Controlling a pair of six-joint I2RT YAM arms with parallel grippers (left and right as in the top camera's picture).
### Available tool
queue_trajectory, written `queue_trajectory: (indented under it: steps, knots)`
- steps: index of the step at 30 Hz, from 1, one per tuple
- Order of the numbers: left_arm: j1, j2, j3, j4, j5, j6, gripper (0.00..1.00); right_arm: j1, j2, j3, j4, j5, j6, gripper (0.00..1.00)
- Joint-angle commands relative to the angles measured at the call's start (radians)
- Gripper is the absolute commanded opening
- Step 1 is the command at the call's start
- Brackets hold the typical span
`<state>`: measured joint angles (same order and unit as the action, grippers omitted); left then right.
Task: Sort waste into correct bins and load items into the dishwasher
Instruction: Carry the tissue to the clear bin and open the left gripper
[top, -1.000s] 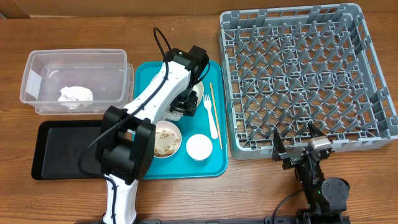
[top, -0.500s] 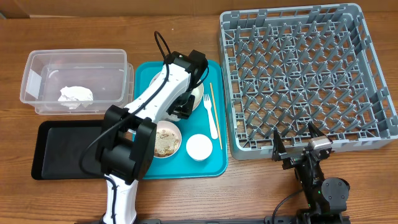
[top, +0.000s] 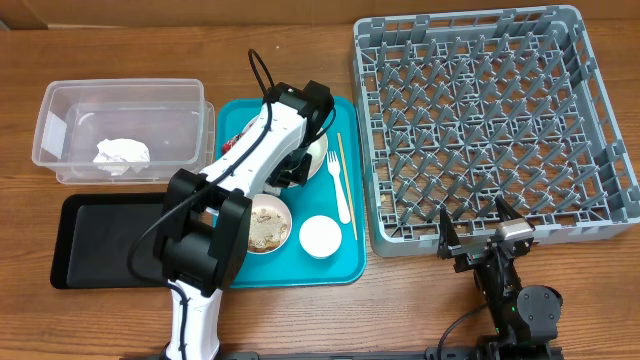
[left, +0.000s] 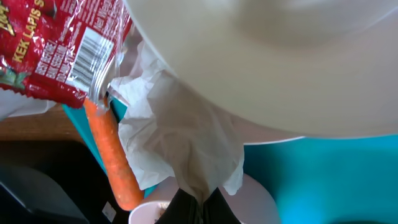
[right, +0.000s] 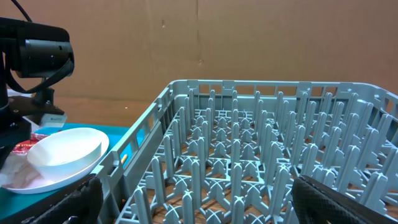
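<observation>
In the left wrist view my left gripper (left: 199, 210) is shut on a crumpled white napkin (left: 180, 137) that bunches up between its black fingers. An orange carrot (left: 115, 162) and a red wrapper (left: 56, 43) lie just left of the napkin. A white bowl (left: 280, 56) fills the top of that view. From overhead, the left arm reaches over the teal tray (top: 345, 262), and the left gripper (top: 290, 172) sits beside the white bowl (top: 318, 150). My right gripper (top: 480, 235) stands open at the near edge of the grey dish rack (top: 490, 120), with nothing between its fingers.
The clear tub (top: 50, 110) at the left holds a crumpled napkin (top: 122, 153), and the black tray (top: 100, 240) lies in front of it. On the teal tray are a bowl of food scraps (top: 268, 225), a small white cup (top: 320, 236), a fork (top: 340, 192) and a wooden stick (top: 342, 160).
My left gripper has closed from wide open onto the napkin and barely moved. A bit of the red wrapper now shows beside the arm. The right arm has not moved.
</observation>
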<state>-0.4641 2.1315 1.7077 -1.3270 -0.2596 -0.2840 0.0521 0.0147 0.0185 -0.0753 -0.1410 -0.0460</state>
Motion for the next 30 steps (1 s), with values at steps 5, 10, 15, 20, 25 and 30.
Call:
queue_trajectory:
  steps: [5, 10, 15, 20, 25, 30]
  knots:
    - [0.006, -0.010, 0.039, -0.046, -0.022, 0.000, 0.04, -0.005, -0.009, -0.011, 0.005, 0.009, -0.003, 1.00]
    - [0.006, -0.023, 0.076, -0.076, -0.037, 0.000, 0.04, -0.005, -0.009, -0.011, 0.005, 0.009, -0.003, 1.00]
    - [0.006, -0.056, 0.091, -0.087, -0.037, 0.000, 0.04, -0.005, -0.009, -0.011, 0.005, 0.009, -0.003, 1.00]
    - [0.006, -0.122, 0.091, -0.093, -0.037, 0.000, 0.04, -0.005, -0.009, -0.011, 0.005, 0.009, -0.003, 1.00]
    - [0.006, -0.222, 0.091, -0.082, -0.036, -0.017, 0.04, -0.005, -0.009, -0.011, 0.005, 0.009, -0.003, 1.00]
    - [0.012, -0.333, 0.091, -0.043, -0.039, -0.041, 0.04, -0.005, -0.009, -0.011, 0.006, 0.009, -0.003, 1.00]
